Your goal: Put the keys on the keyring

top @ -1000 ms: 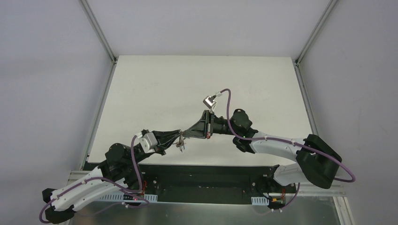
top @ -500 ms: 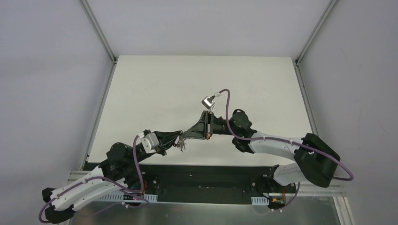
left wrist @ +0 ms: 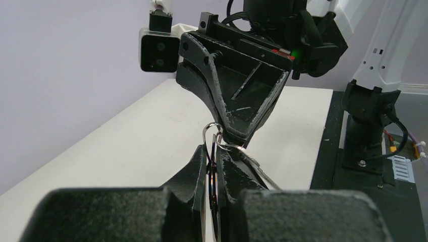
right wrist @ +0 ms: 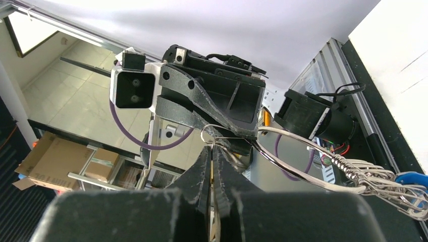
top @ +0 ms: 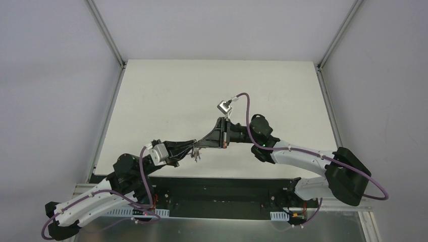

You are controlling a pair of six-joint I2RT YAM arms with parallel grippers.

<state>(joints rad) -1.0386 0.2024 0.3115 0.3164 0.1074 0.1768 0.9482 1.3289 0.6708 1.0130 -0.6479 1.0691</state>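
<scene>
**A:** Entry one. What has changed in the last second?

**B:** Little. Right arm: elbow has swung slightly outward and the wrist has nudged along. Left arm: near enough as it was. The spot where the two tips meet, above the table (top: pixel 166 96), has hardly shifted. I'd read that as re-angling, not a key going on.

**A:** Entry two. The tools?

**B:** Left gripper (left wrist: pixel 214 154): fingers pressed together on the keyring (right wrist: pixel 282 162), with the wire standing edge-on between them. Right gripper (right wrist: pixel 212 154): pressed together too, tip to tip with the left. It pinches the keyring's wire.

**A:** Entry three. The goods?

**B:** Keyring: held aloft between both tips. Keys (right wrist: pixel 386 180), blue head (right wrist: pixel 415 179) among them: bunched and dangling off the ring just beside the left gripper, clear of both sets of fingers. They look threaded already.
</scene>
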